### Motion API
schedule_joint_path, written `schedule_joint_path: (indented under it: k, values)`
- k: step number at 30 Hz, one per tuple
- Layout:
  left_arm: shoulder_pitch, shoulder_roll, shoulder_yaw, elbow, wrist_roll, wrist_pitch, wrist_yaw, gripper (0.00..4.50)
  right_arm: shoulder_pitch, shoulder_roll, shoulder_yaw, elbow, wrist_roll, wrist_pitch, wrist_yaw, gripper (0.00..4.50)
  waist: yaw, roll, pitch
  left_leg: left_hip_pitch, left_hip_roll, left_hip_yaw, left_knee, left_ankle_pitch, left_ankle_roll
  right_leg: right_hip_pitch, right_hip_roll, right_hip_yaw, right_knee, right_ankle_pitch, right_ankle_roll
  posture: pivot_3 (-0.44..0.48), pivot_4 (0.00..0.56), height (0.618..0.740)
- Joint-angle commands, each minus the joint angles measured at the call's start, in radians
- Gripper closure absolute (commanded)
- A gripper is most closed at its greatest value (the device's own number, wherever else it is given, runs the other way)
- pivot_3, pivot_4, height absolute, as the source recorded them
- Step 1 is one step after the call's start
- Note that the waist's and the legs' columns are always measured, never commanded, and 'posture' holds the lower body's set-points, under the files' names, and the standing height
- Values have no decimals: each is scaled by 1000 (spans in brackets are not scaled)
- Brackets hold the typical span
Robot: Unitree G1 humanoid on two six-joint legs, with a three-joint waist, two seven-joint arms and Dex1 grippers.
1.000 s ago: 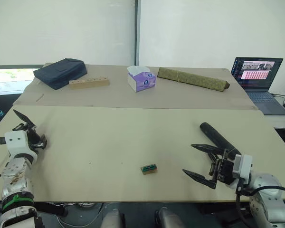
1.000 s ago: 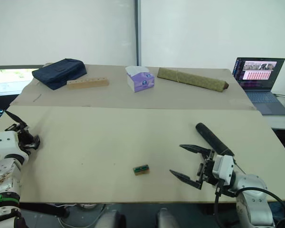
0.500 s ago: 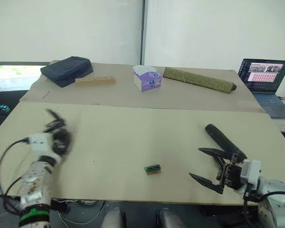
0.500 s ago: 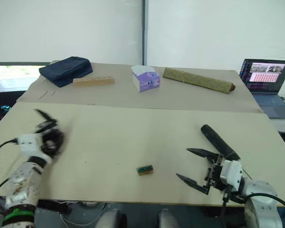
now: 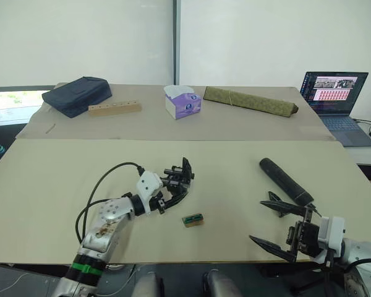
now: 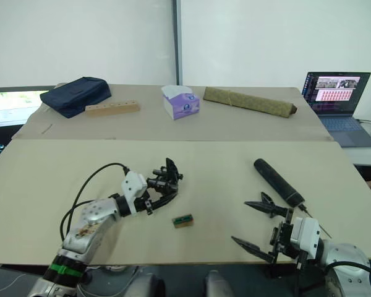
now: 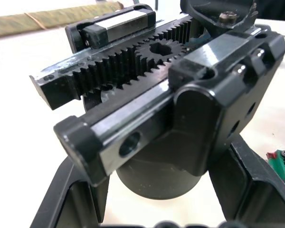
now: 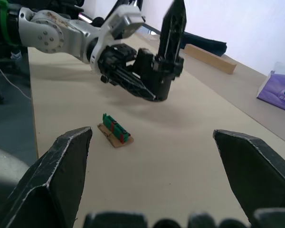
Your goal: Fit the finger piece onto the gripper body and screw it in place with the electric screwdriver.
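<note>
The left tool (image 5: 173, 189) reaches over the middle of the counter (image 5: 62, 179), clenched around the gripper body (image 5: 180, 180), a black assembly whose round base sits between the tool's fingers and whose single pointed finger stands upward. In the left wrist view the gripper body (image 7: 152, 109) exposes a toothed rack, a central pinion gear and a silver rail. Whether its base touches the counter cannot be told. Just to the near right of it lies a small green-and-brown block (image 5: 193, 219), apart from the tool. The right tool (image 5: 284, 226) hovers at the near right edge of the counter, released, its two black fingers spread wide apart and grasping nothing. Just beyond it, the electric screwdriver (image 5: 285, 180) lies flat on the counter, running diagonally, its thin bit end toward the right tool. On the far part of the counter rest a dark blue bag (image 5: 77, 94), a wooden block with holes (image 5: 114, 109), a tissue box (image 5: 183, 102) and an olive-green rolled bundle (image 5: 250, 101); a laptop (image 5: 334, 99) stands open at the far right.
</note>
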Motion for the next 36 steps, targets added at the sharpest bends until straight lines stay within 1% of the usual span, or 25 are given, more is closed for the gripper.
schedule_joint_path:
  k: [1, 4, 7, 11, 16, 18, 19, 20, 21, 26, 29, 31, 34, 36]
  values:
    - [-51, -26, -24, 36, 39, -84, -18, 2119, 1, -13, -25, -55, 18, 24, -35, 0, 1, 0, 0, 0, 0, 0, 0, 0, 0, 0, 0, 0, 0, 0, 0, 0, 150, 740]
    - [-53, -36, -45, 75, 70, -129, -38, 2119, 5, -27, -24, -77, 36, 62, -41, 0, 1, 0, 0, -1, -1, 0, 0, 0, 0, 0, -1, 0, -1, 0, 0, 0, 150, 740]
    - [-52, -50, -43, 84, 67, -120, -42, 2119, 2, -28, -31, -84, 38, 73, -50, 0, 3, 0, 0, -1, -1, 0, 0, 0, 0, 0, -1, 0, -1, 0, 1, 0, 150, 740]
    - [-52, -52, -37, 123, 98, -114, -19, 2119, 2, -31, -33, -78, 36, 74, -46, 0, 3, 0, 0, -1, -1, 0, 0, 0, 0, 0, -1, 0, -1, 0, 1, 0, 150, 740]
    - [-47, -44, -33, 150, 97, -126, -39, 2119, 0, -28, -35, -57, 34, 64, -31, 0, 3, 1, 0, 1, -1, 0, 0, 0, 0, 1, -1, 0, 0, 0, 1, 0, 150, 740]
    - [-45, -42, -23, 155, 91, -127, -40, 1088, -2, -26, -39, -46, 33, 57, -22, 0, 3, 1, 0, 1, -1, 0, 0, 0, 0, 2, -1, 0, 0, 0, 1, 0, 150, 740]
    - [-44, -37, -21, 155, 89, -128, -45, 738, -2, -26, -40, -44, 33, 56, -19, 0, 2, 1, 0, 1, -1, 0, 0, 0, 0, 2, -1, 0, 0, 0, 1, 0, 150, 740]
    - [-42, -29, -19, 157, 90, -131, -51, 272, -1, -25, -42, -43, 33, 55, -16, 0, 2, 1, 0, 1, -1, 0, 0, 0, 0, 2, -1, 0, 0, 0, 1, 0, 150, 740]
    - [-40, -22, -16, 156, 86, -128, -63, 60, -1, -25, -44, -43, 34, 55, -14, 0, 1, 1, 0, 2, -1, 0, 0, 0, 0, 2, -1, 0, 0, 0, 1, 0, 150, 740]
    - [-53, 44, 10, 203, 33, -142, -193, 60, 4, -30, -56, -53, 37, 64, -8, 0, -1, 2, -1, 2, 0, 0, 0, 0, 0, 1, 0, 0, 0, 0, 0, 0, 150, 740]
    - [-125, 75, 8, 305, 5, -172, -332, 60, 17, -32, -62, -71, 38, 71, -13, 0, 1, 2, -1, 2, 0, 0, 0, 0, 0, 2, 0, 0, 0, 0, 0, 0, 150, 740]
    - [-174, 75, 10, 380, 5, -193, -378, 60, 19, -32, -61, -77, 36, 75, -17, 0, 3, 2, -1, 2, 0, 0, 0, 0, 0, 2, -1, 0, 0, 0, 0, 0, 150, 740]
    - [-297, 44, 2, 538, 24, -251, -449, 60, 27, -33, -61, -94, 33, 83, -30, 0, 8, 1, 0, 1, -1, 0, 0, 0, 0, 1, -1, 0, 0, 0, 1, 0, 150, 740]
    - [-348, 23, -3, 606, 29, -275, -495, 60, 29, -32, -61, -101, 32, 88, -38, 0, 10, 1, 0, 0, -1, 0, 1, 0, 0, 1, -1, 0, -1, 0, 1, 0, 150, 740]
